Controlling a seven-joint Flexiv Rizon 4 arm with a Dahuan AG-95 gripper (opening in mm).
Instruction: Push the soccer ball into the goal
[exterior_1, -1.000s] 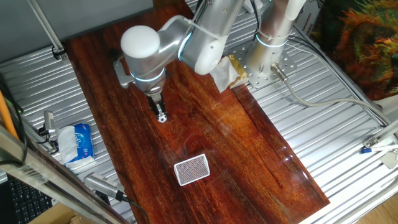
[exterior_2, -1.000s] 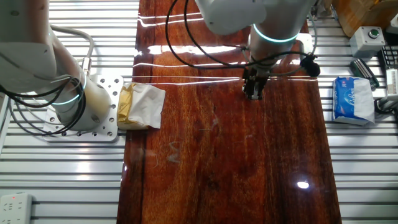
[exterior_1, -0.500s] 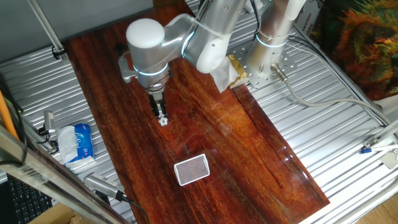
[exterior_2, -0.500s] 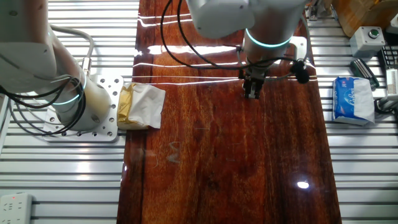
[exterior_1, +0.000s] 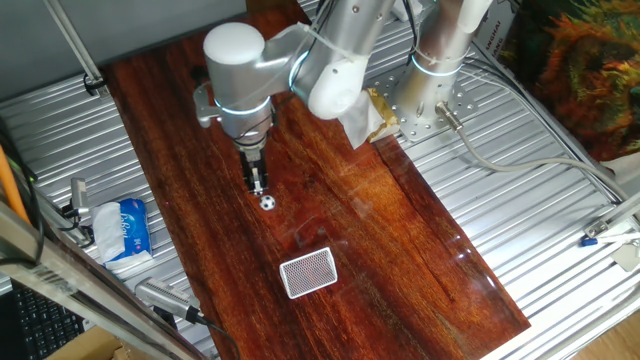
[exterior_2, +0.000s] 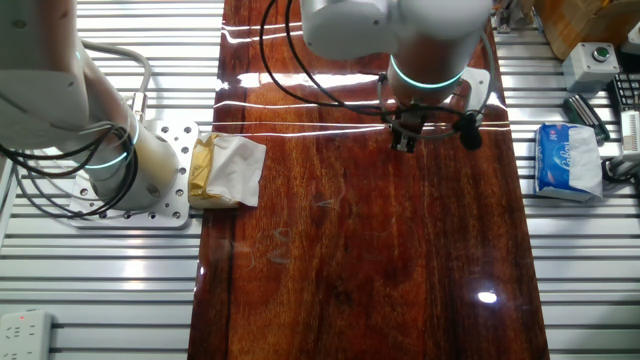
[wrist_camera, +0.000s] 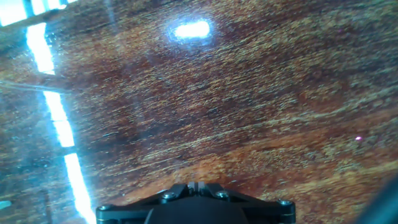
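The tiny white ball with black patches (exterior_1: 268, 203) sits on the glossy dark-red wooden bench (exterior_1: 400, 230), just beyond the tips of the arm's slim dark fingers (exterior_1: 259, 183), on the side facing the goal. It looks just clear of the tips rather than touching, though that is hard to judge. The small white-framed goal with fine grey mesh (exterior_1: 308, 272) lies further along roughly the same line, well apart from the ball, its long side turned roughly across that line. So fingers, ball and goal run nearly straight down the bench, and a push onward in that direction should roll the ball at the frame.

The fingers hang straight down and appear pressed together, holding nothing. The other fixed view shows them (exterior_2: 405, 139) low over the wood, with the ball hidden from sight there. The hand view shows only streaky wood grain and bright reflections.

The ball is round, hard-looking and free to roll on the polished surface, so an off-centre push could send it wide.
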